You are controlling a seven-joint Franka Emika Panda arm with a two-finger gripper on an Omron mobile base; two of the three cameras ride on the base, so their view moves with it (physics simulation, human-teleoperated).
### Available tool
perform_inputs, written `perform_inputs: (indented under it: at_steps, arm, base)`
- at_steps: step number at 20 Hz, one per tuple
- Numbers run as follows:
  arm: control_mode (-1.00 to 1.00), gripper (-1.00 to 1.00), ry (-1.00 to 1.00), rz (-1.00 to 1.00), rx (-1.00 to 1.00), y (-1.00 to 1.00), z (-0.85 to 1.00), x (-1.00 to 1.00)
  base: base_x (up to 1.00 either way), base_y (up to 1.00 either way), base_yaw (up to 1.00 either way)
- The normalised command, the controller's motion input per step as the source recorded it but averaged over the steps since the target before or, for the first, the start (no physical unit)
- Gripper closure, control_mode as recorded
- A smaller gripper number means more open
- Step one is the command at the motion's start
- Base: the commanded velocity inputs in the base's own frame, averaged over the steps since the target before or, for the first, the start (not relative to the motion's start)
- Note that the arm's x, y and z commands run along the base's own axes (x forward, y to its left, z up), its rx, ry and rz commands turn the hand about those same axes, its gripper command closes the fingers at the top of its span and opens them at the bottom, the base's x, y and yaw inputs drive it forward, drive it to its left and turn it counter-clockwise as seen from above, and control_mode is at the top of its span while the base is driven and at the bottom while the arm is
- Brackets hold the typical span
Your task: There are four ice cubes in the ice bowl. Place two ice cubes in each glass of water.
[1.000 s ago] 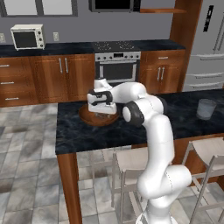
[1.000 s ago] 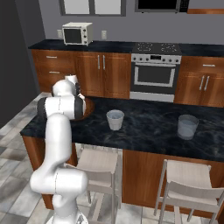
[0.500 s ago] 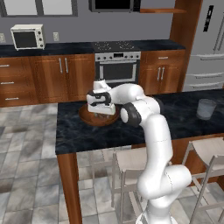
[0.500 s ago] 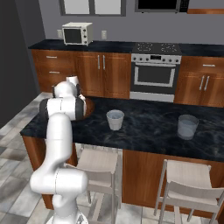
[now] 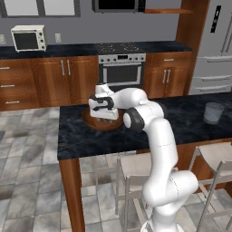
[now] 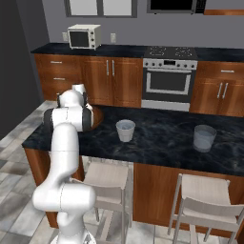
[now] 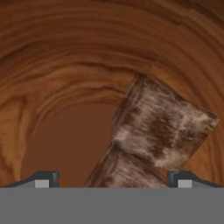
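Dark marble worktop [image 5: 181, 120] of a kitchen island carries the wooden ice bowl [image 5: 97, 123], with oven and wood cabinets behind. Inside the bowl, the gripper [image 7: 113, 178] stands with jaws wide apart; two ice cubes [image 7: 164, 124] lie touching at its 12 to 1 o'clock, ungripped. Two tumblers [image 6: 126, 130] stand at 3 o'clock.

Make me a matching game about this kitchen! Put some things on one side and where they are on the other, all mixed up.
Things:
1. toaster oven
2. ice bowl
3. claw
4. nearer glass of water

Places or states:
A. wide open, down inside the wooden bowl
B. on the back counter, by the wall
C. on the dark island counter, under the robot's hand
D. standing in the middle of the island counter

Pairs: 1-B, 2-C, 3-A, 4-D
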Motion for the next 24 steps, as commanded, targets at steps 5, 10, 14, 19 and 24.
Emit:
perform_inputs:
  at_steps: [5, 10, 14, 19, 24]
  arm:
    - [-1.0, -1.0, 0.0, 0.0, 0.0, 0.01, -0.17, 0.0]
    - [-1.0, -1.0, 0.0, -0.03, 0.0, 0.0, -0.08, 0.0]
    - [-1.0, -1.0, -0.02, -0.1, 0.0, 0.0, -0.03, 0.0]
    - [-1.0, -1.0, -0.06, -0.17, 0.0, 0.0, 0.0, 0.0]
    - [-1.0, -1.0, -0.07, -0.17, 0.0, 0.0, -0.05, 0.0]
  base:
    - [0.0, 0.0, 0.0]
    - [0.0, 0.0, 0.0]
    - [0.0, 0.0, 0.0]
    - [0.0, 0.0, 0.0]
    - [0.0, 0.0, 0.0]
